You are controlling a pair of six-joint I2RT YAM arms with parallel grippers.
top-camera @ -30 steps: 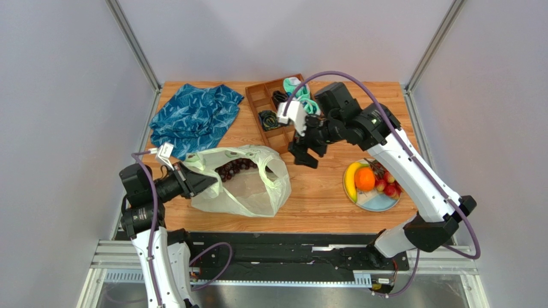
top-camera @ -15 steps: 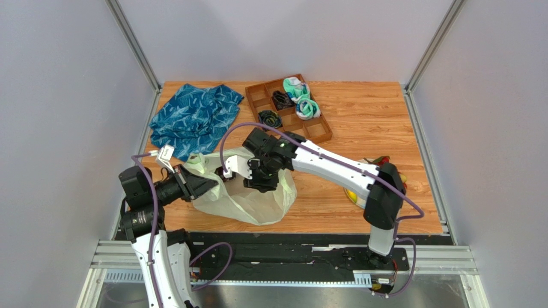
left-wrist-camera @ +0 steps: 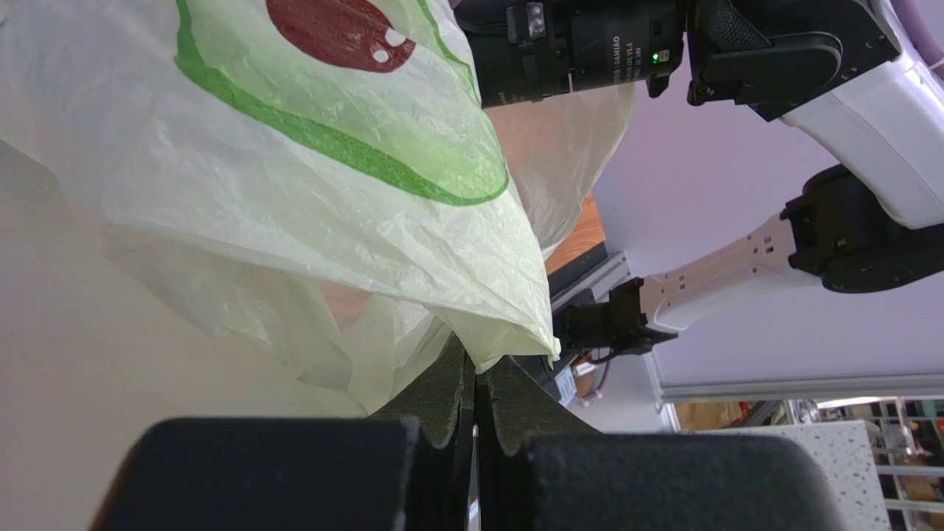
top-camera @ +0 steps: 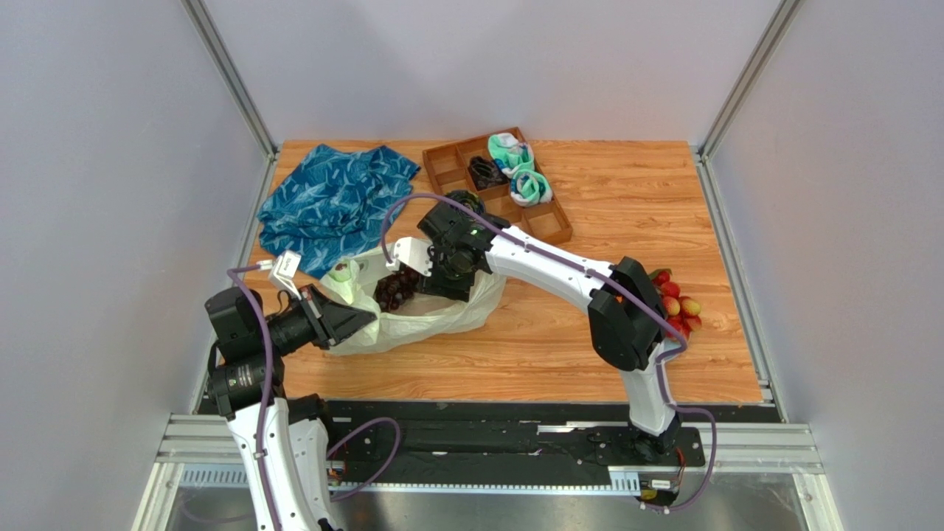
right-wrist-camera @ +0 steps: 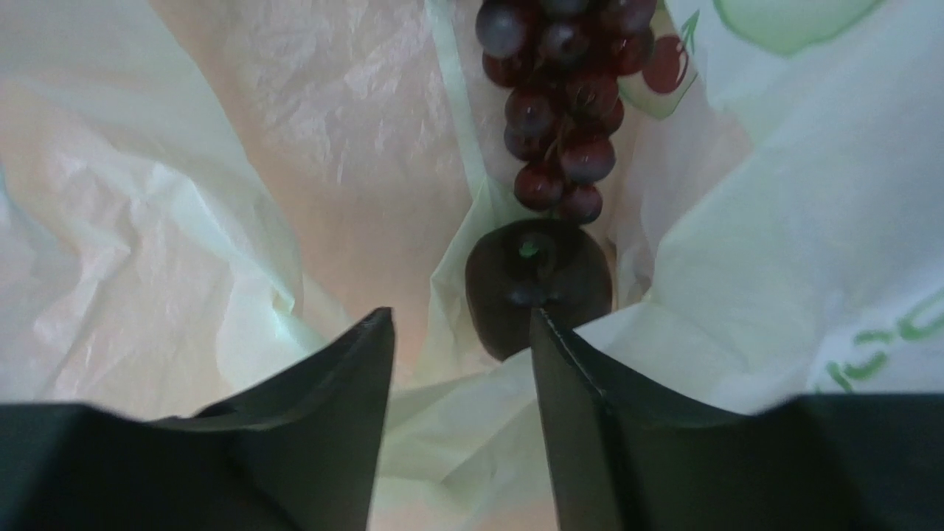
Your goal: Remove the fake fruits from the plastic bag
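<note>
Fake fruits [right-wrist-camera: 554,144]: I count two inside the plastic bag [top-camera: 443,315], which sits around 8 o'clock on the table [top-camera: 665,199]. That's one dark purple grape bunch [right-wrist-camera: 560,105] and one dark round fruit [right-wrist-camera: 540,290] right by its tip. One red grape bunch [top-camera: 674,304] peeks out from behind the right arm at 4 o'clock. The right gripper [right-wrist-camera: 461,315] is down in the bag, jaws partway apart and gripping nothing, with the round fruit just ahead. The left gripper [left-wrist-camera: 476,387] is pinched tight on the bag's edge.

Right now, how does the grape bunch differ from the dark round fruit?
The grape bunch is many small reddish berries; the dark round fruit is one smooth, darker ball. The bunch lies beyond the round fruit, which sits nearest the right fingers. Both are inside the plastic bag.
</note>
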